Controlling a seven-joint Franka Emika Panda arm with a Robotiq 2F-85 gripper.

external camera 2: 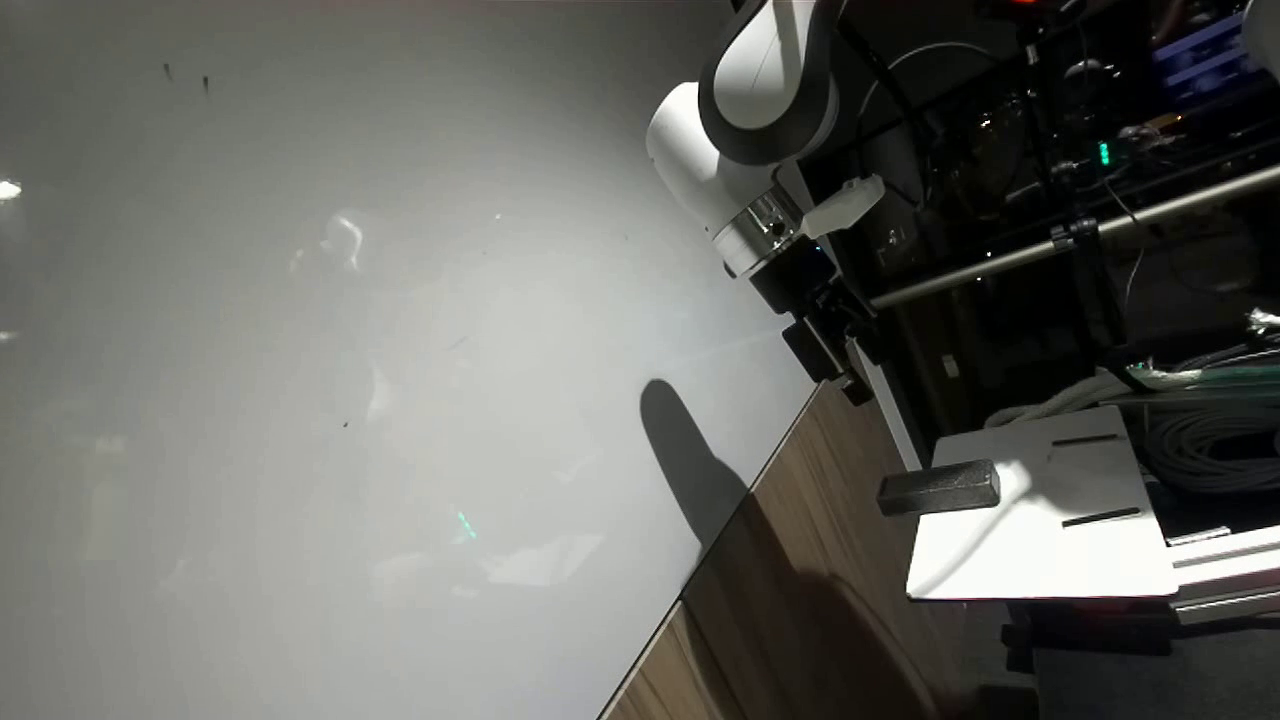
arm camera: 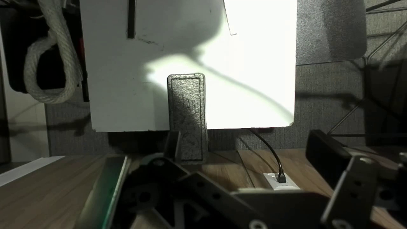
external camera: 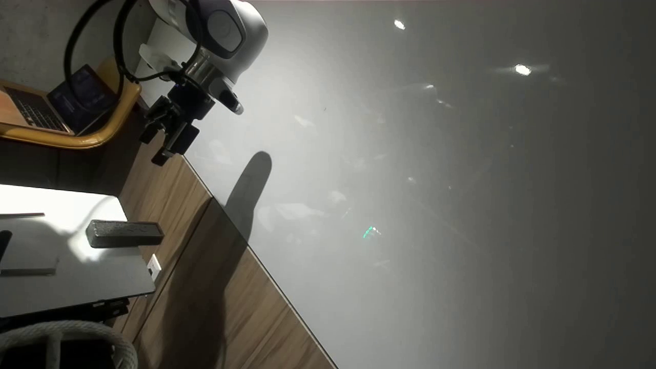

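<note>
My gripper point(arm camera: 243, 138) is open, with its two dark fingers wide apart and nothing between them. A dark, rough-surfaced oblong block point(arm camera: 187, 111) lies on a white plate point(arm camera: 124, 86), one end jutting past the plate's edge. In the wrist view the left fingertip overlaps the block's lower end; they look apart in both exterior views. There the gripper point(external camera: 153, 147) hangs beside the edge of the glossy pale panel point(external camera: 410, 266), with the block point(external camera: 125, 234) and the plate point(external camera: 97, 287) a short way off. The block point(external camera 2: 938, 487) also shows clearly from the opposite side.
A white outlet point(arm camera: 270, 180) with a plugged-in black cord point(arm camera: 270, 148) sits on the wood-grain panel point(arm camera: 222, 171). White rope point(arm camera: 65, 60) hangs left of the plate. A laptop point(external camera: 38, 110) rests by a yellow-edged seat point(external camera: 97, 136). A metal bar point(external camera 2: 1160, 222) crosses dark equipment.
</note>
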